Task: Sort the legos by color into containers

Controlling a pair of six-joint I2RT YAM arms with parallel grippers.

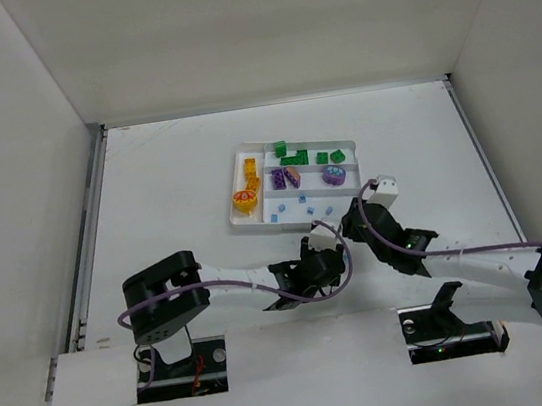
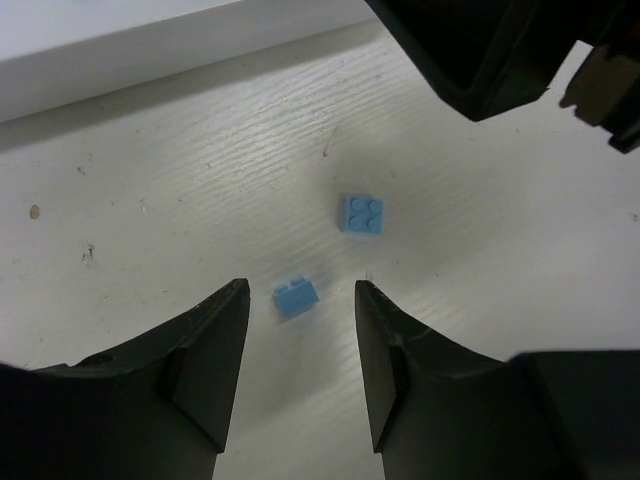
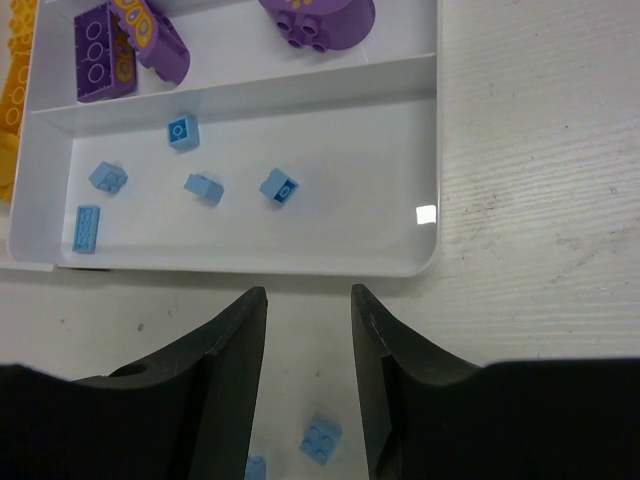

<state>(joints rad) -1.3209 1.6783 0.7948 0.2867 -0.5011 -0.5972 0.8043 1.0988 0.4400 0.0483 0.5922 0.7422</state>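
beside tray (image 3: 240, 265): left claw (image 2: 300, 295) part open astride blue brick (image 2: 297, 299); second brick (image 2: 361, 213) near; right claw (image 3: 308, 295) part open.

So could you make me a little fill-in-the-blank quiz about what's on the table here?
The two loose bricks on the table are light ____.
The left gripper is ____, one brick between its fingertips.
Behind the tray's nearest compartment lie ____ bricks.
Missing: blue; open; purple.
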